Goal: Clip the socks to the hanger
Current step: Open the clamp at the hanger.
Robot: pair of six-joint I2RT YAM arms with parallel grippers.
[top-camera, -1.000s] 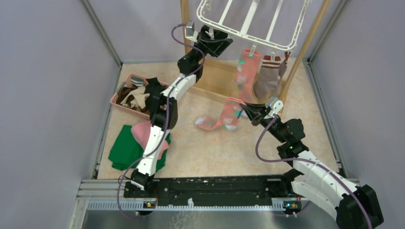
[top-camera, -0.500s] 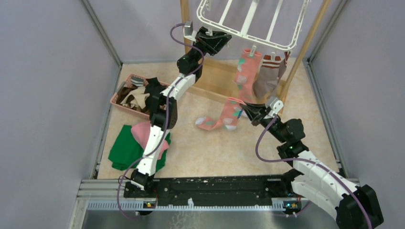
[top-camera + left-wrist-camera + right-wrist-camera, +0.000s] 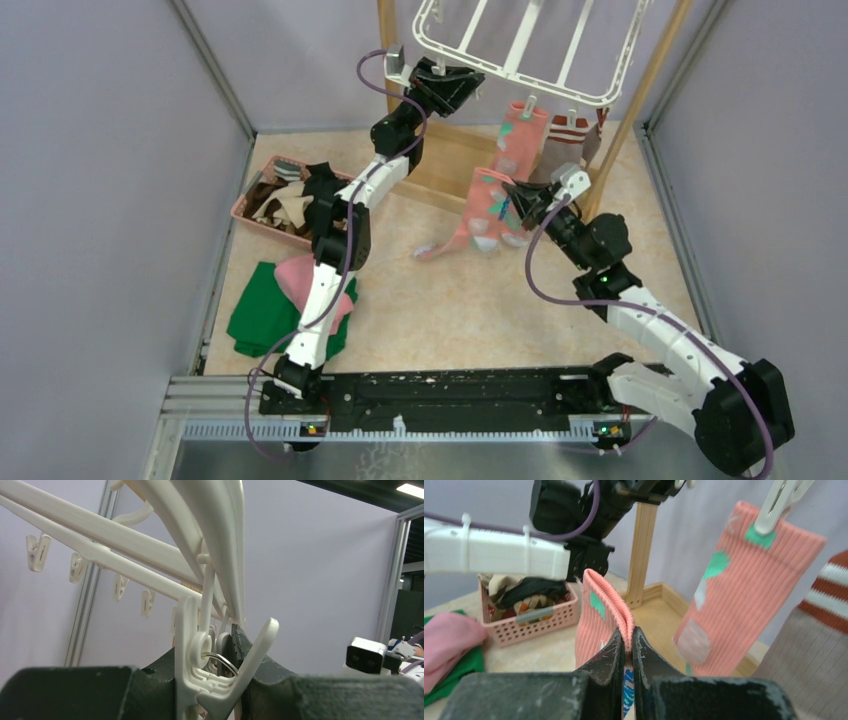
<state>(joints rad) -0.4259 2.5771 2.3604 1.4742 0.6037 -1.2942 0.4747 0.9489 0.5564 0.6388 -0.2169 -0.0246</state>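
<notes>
Two socks [image 3: 520, 140] hang clipped under hanger [image 3: 621, 70], top centre. Right tool [image 3: 625, 647] clenched on third sock [image 3: 599, 615] at its cuff, lifted mid-frame. Left tool [image 3: 468, 80] pinching clip [image 3: 187, 625] at hanger's left rim.

Lilac walls [image 3: 100, 200], mottled beige floor [image 3: 450, 310]

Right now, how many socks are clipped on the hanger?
2: a salmon pink sock on the near rim of the hanger, and a grey-brown sock with striped cuff right of it. The hanger's far side is cut off, so more may be hidden.
</notes>
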